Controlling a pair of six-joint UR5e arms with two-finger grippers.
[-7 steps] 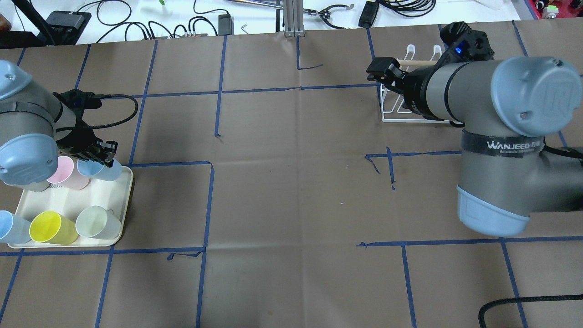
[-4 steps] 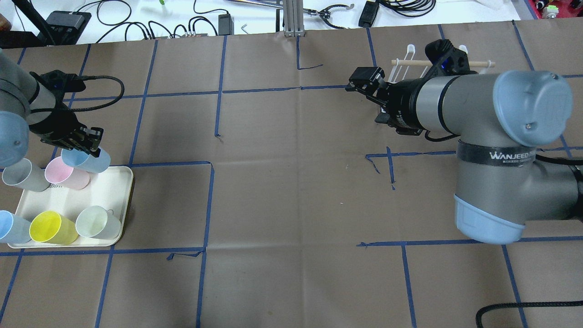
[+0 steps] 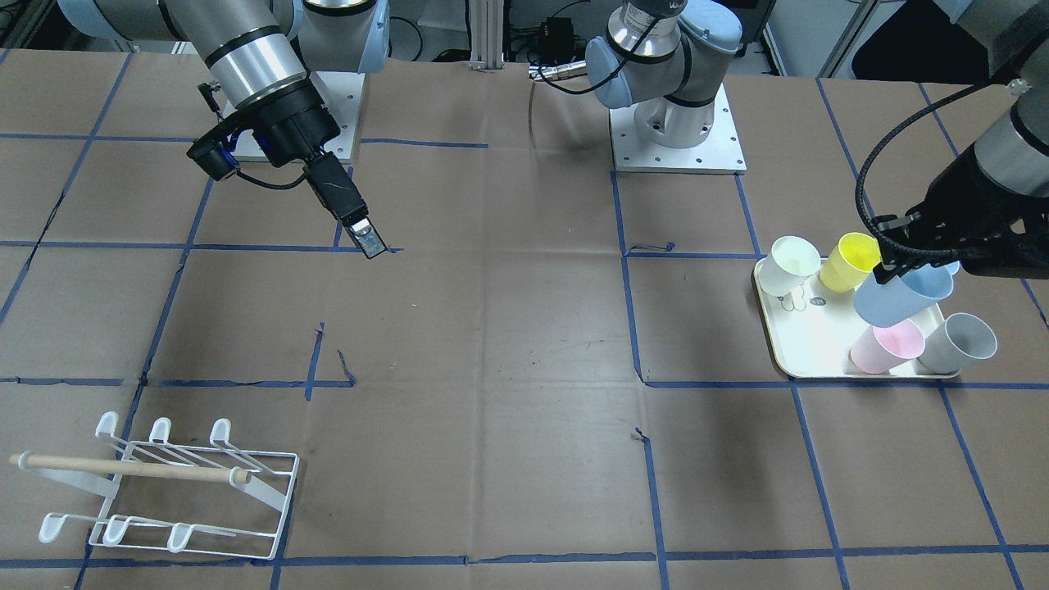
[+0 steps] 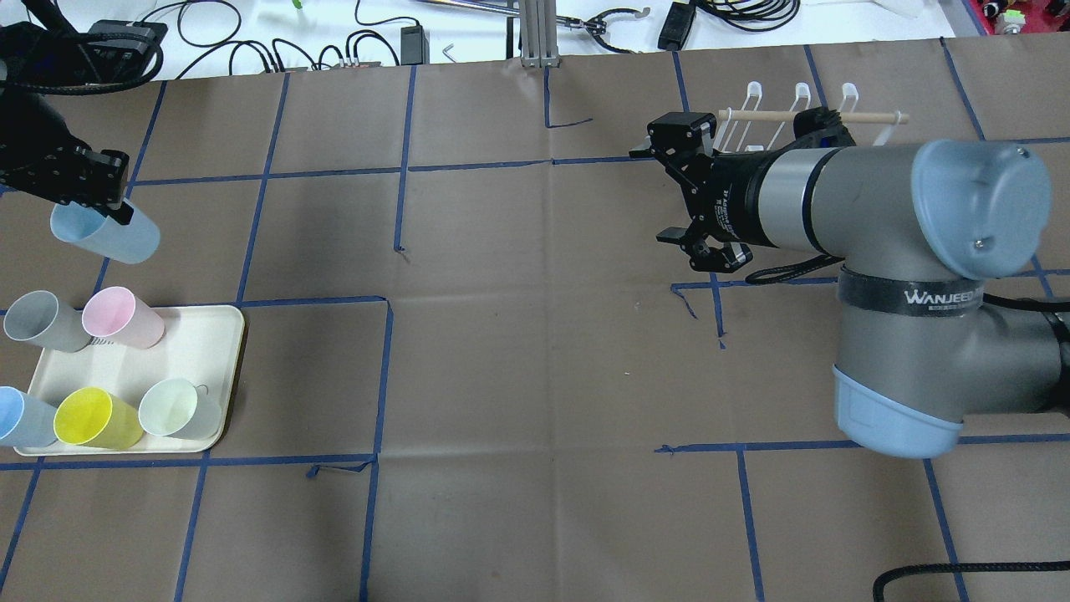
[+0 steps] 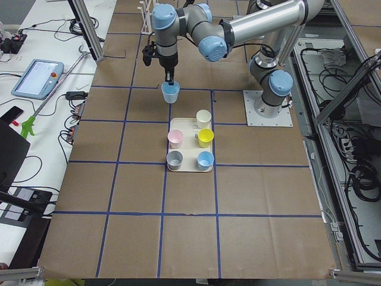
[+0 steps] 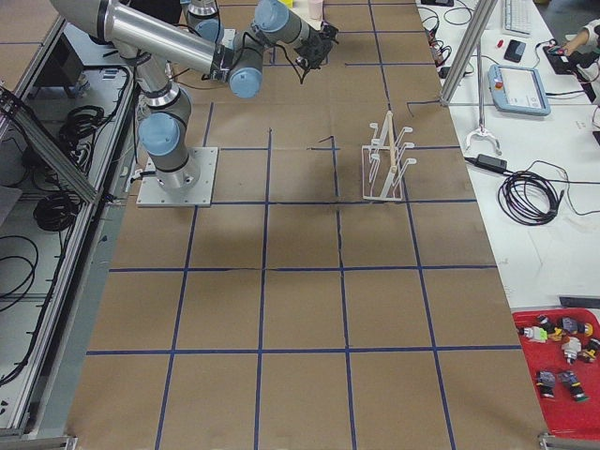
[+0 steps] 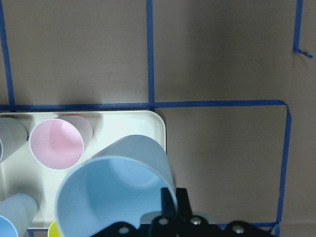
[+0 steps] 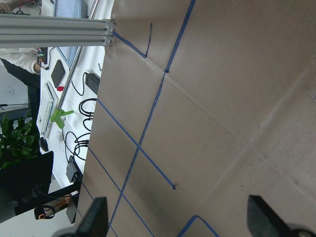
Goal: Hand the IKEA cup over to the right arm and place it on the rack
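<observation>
Lifted since a second ago: the light blue cup [image 4: 109,237], then down at the far corner of the cream tray [image 4: 201,351], now up in the air and apart from the tray in the overhead view. Hangs from the left end effector [image 4: 110,203], pinched at the rim between the two fingers, mouth open toward the left wrist camera. Overlaps the tray in the front-facing view, higher than the cups below. Whether straight over the tray's edge or just off it: cannot tell.

Standing on the tray: grey cup [image 4: 42,320], pink cup [image 4: 121,318], second blue cup [image 4: 21,418], yellow cup [image 4: 96,418], pale green cup [image 4: 178,408].

Swung off the white wire rack [image 3: 262,492] as well: the right arm [image 4: 878,192], over the rack a second ago, now reaching toward the middle of the table [image 4: 535,334], with the right end effector [image 4: 664,194] just past the rack's inner end, above bare brown paper. Fingers spread wide, nothing between them, plain in the overhead and right wrist views.

Rack unmoved near the far edge on the robot's right, wooden dowel [image 3: 123,467] across it, well apart from the light blue cup.
</observation>
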